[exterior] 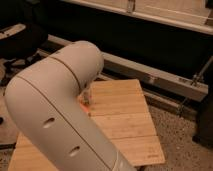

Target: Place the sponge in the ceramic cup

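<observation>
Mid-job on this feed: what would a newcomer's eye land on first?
The big white arm fills the left and middle of the view, bent over the wooden table. Behind the table, a metal rail runs along a dark recess. The gripper is hidden behind the arm. Only a small pale-and-orange bit peeks out at the arm's edge, and neither sponge nor cup shows.

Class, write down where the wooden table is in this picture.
The wooden table lies low and centre in the camera view, just before the metal rail; the white arm covers its left part as seen and hides the tool.
</observation>
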`<state>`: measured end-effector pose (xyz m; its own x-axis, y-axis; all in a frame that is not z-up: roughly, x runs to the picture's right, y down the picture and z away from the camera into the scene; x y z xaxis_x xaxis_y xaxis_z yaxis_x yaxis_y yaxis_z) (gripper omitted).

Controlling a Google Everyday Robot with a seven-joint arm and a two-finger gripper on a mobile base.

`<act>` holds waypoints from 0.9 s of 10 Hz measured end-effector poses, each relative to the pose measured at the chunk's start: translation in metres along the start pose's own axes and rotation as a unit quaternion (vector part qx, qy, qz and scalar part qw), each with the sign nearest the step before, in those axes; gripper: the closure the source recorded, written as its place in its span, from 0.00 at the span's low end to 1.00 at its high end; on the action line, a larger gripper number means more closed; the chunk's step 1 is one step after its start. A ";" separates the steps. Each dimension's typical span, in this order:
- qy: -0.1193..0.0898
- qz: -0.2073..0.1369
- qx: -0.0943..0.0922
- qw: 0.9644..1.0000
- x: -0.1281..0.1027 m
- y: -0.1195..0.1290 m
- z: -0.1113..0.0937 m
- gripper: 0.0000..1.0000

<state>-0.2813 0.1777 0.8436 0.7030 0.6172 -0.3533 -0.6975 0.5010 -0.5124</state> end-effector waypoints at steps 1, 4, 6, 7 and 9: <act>0.005 -0.010 -0.009 1.000 -0.003 0.010 -0.003 0.87; -0.029 -0.029 -0.080 0.996 -0.028 0.042 -0.045 1.00; -0.092 -0.035 -0.107 0.989 -0.055 0.039 -0.093 1.00; -0.129 -0.042 -0.113 0.984 -0.067 0.033 -0.123 1.00; -0.189 -0.066 -0.127 0.971 -0.087 0.036 -0.169 1.00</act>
<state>-0.3435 0.0394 0.7237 0.6487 0.7608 0.0171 -0.5146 0.4551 -0.7267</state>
